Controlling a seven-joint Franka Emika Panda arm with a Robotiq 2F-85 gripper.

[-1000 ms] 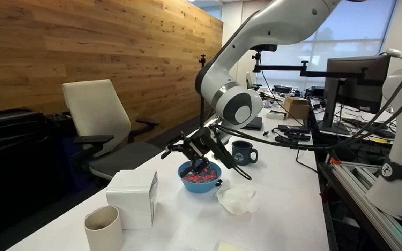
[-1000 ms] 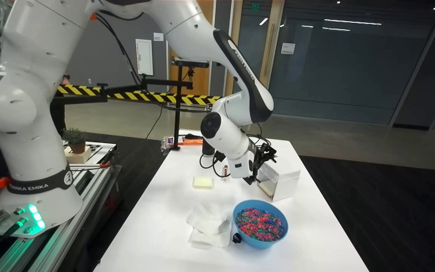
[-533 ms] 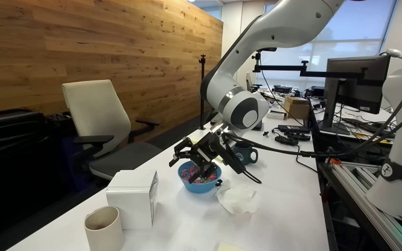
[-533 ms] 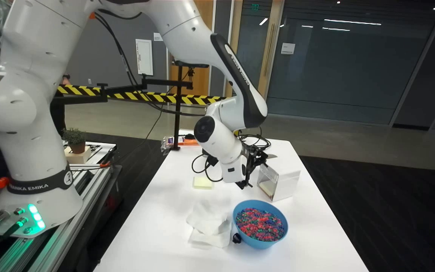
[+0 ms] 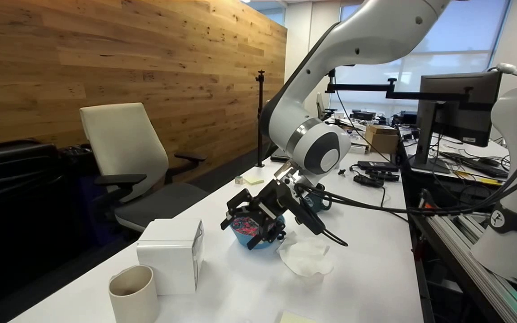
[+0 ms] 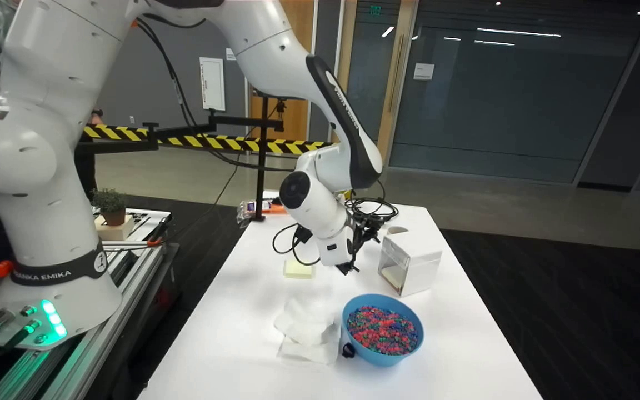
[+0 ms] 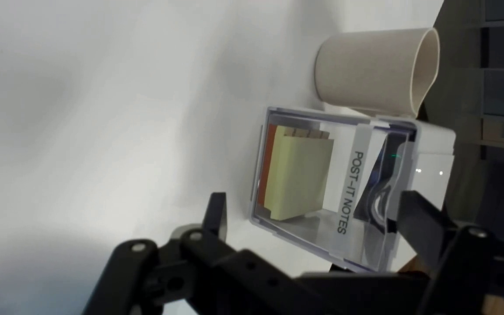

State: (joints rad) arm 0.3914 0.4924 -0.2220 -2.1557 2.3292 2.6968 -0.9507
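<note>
Over the white table [image 6: 231, 355], the gripper [image 7: 313, 205] is hanging with its fingers [image 7: 215, 216] spread really wide, just air between the tips. Nearest thing looks to be a clear-fronted white box [image 6: 423, 271] standing on the table: in the wrist view it shows past the gap, POST-IT NOTES label [image 7: 351, 183] readable, yellow sticky notes [image 7: 302, 179] sitting inside. One finger overlaps the box in that view, but both exterior views show daylight between them, so they're apart. Beige cup [image 7: 365, 72] is right beside the box, fwiw. Blue bowl [image 6: 375, 359] full of tiny red, blue and green bits [image 6: 382, 330] sits near some crumpled white paper [image 6: 306, 325], and in an exterior view the gripper blocks part of that bowl.
</note>
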